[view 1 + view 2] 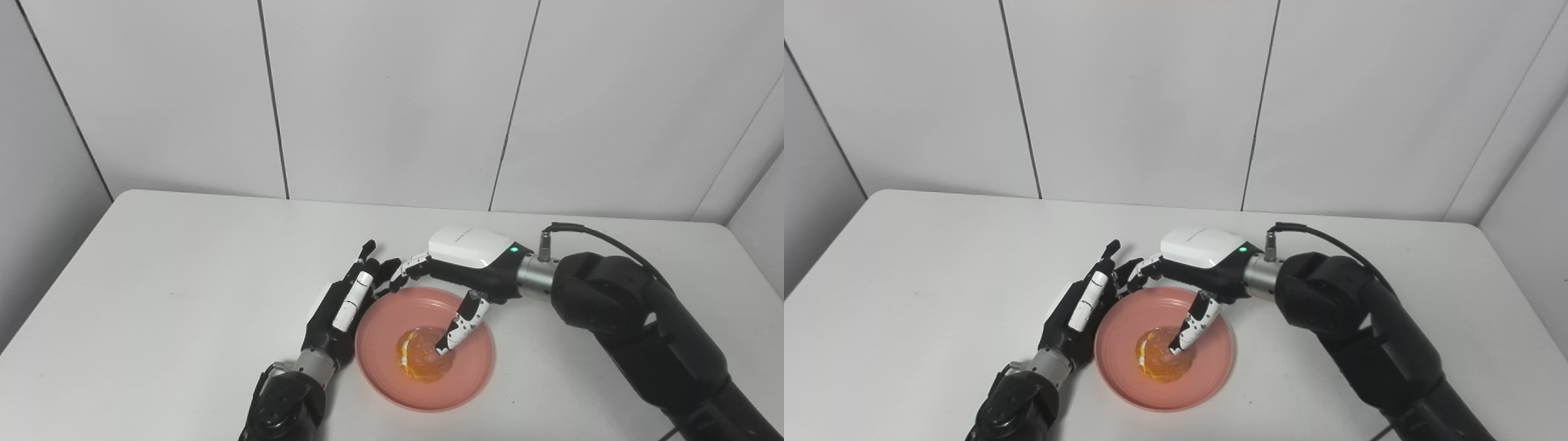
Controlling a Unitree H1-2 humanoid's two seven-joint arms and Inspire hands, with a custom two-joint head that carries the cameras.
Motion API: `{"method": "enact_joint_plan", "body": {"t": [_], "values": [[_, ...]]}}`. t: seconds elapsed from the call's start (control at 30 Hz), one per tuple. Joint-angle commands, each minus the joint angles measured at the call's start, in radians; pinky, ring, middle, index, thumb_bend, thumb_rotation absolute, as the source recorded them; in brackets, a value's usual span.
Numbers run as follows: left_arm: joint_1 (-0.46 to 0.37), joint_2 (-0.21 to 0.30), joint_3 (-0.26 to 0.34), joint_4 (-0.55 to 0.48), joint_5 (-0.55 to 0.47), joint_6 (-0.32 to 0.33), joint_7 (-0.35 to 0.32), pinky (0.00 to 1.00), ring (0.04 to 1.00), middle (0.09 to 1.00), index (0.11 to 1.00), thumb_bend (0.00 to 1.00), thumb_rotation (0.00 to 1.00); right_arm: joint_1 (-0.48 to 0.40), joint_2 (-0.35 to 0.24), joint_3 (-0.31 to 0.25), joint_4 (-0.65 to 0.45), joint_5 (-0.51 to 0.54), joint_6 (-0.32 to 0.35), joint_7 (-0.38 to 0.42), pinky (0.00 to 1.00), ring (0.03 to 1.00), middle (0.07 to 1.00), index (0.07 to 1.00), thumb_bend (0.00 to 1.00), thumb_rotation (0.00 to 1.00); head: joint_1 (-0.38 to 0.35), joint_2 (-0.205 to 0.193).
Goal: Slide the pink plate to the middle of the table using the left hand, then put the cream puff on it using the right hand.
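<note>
I see the cream puff (422, 355) — glossy, golden-orange — lying in the pink plate (471, 380), my right hand (465, 260) spread above it, thumb touching — left hand (343, 303) unclenched alongside the rim.

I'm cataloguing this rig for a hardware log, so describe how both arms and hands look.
Both arms are bulky matte black shells ending in a silver metal wrist ring. The right hand has a glossy white back cover with a small green light, black fingers with white speckled segments, and a black cable plugged in at its wrist. The left hand is black with a white panel along one finger.
</note>
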Motion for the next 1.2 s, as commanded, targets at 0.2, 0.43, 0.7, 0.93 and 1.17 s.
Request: {"method": "enact_joint_plan", "body": {"t": [0.2, 0.43, 0.7, 0.93, 1.17], "values": [[0.003, -0.017, 0.017, 0.005, 0.018, -0.087, 0.036, 0.83, 0.884, 0.878, 0.952, 0.84, 0.76, 0.108, 0.074, -0.26, -0.02, 0.283, 0.089, -0.193, 0.76, 0.833, 0.833, 0.785, 0.98, 0.61, -0.01, 0.004], [0.017, -0.043, 0.021, 0.029, 0.124, -0.267, 0.148, 0.91, 0.951, 0.958, 0.928, 0.87, 0.8, 0.223, 0.255, -0.41, 0.061, 0.408, 0.051, -0.462, 0.71, 0.8, 0.827, 0.828, 0.9, 0.84, -0.025, 0.007], [0.028, -0.056, 0.023, 0.02, 0.182, -0.307, 0.221, 1.0, 1.0, 1.0, 0.97, 0.85, 0.88, 0.284, 0.439, -0.517, 0.155, 0.574, 0.059, -0.648, 0.83, 0.862, 0.864, 0.869, 0.91, 0.88, -0.038, 0.015], [0.044, -0.038, 0.007, -0.037, 0.218, -0.286, 0.219, 1.0, 1.0, 1.0, 0.987, 0.8, 0.9, 0.336, 0.525, -0.519, 0.21, 0.59, -0.012, -0.756, 0.91, 0.917, 0.919, 0.896, 0.87, 0.95, -0.076, 0.022], [0.048, -0.002, -0.004, -0.079, 0.212, -0.193, 0.196, 1.0, 1.0, 1.0, 1.0, 0.8, 0.89, 0.391, 0.533, -0.479, 0.236, 0.55, -0.047, -0.795, 0.99, 0.972, 0.961, 0.928, 0.86, 0.96, -0.104, 0.034]]}}
